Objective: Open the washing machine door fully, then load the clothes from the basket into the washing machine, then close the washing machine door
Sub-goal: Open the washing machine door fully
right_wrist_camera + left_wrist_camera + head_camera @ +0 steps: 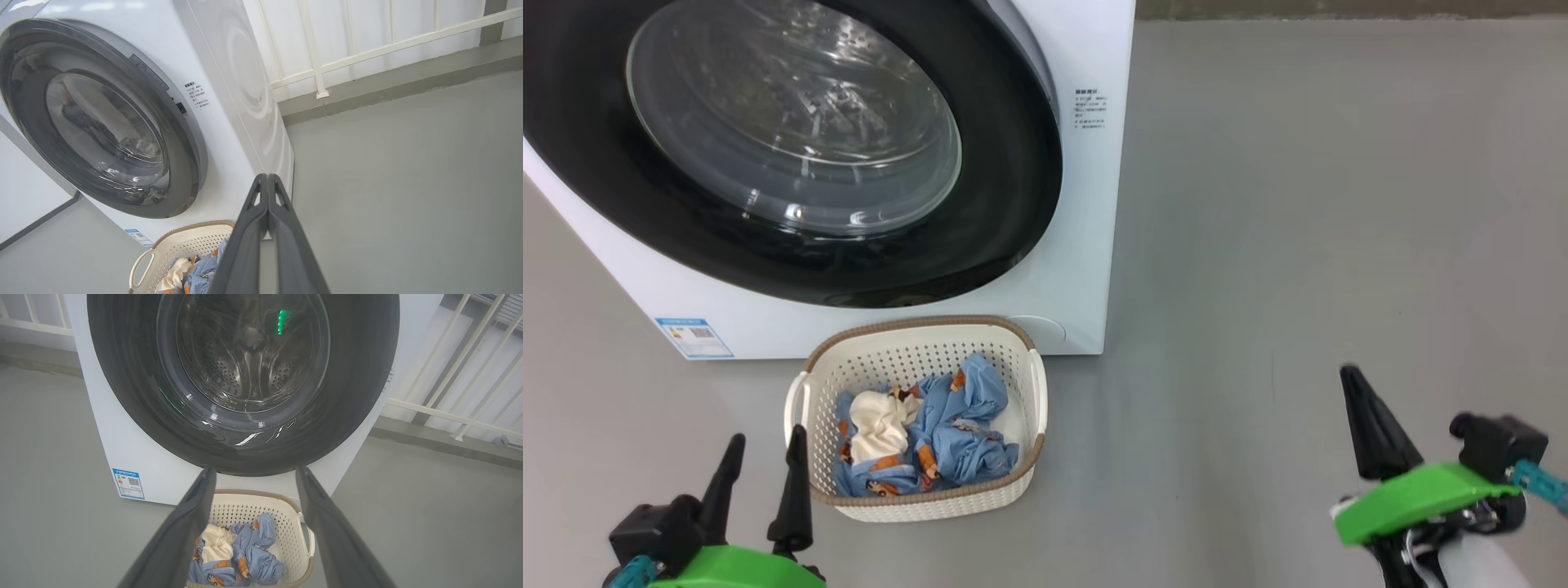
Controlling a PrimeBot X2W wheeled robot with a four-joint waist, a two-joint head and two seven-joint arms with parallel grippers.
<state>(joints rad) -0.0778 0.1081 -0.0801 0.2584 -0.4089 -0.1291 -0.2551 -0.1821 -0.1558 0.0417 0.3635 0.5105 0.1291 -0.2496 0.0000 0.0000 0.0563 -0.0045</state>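
door (1013, 204) top cut off; clothes (956, 433) half-hidden in basket (915, 324); left gripper (768, 437) wide, right gripper (267, 176) pinched, empty.

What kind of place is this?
Probably a laundry corner, maybe on a balcony: a big white washing machine, a basket of clothes in front of it, and a white railing beside it.
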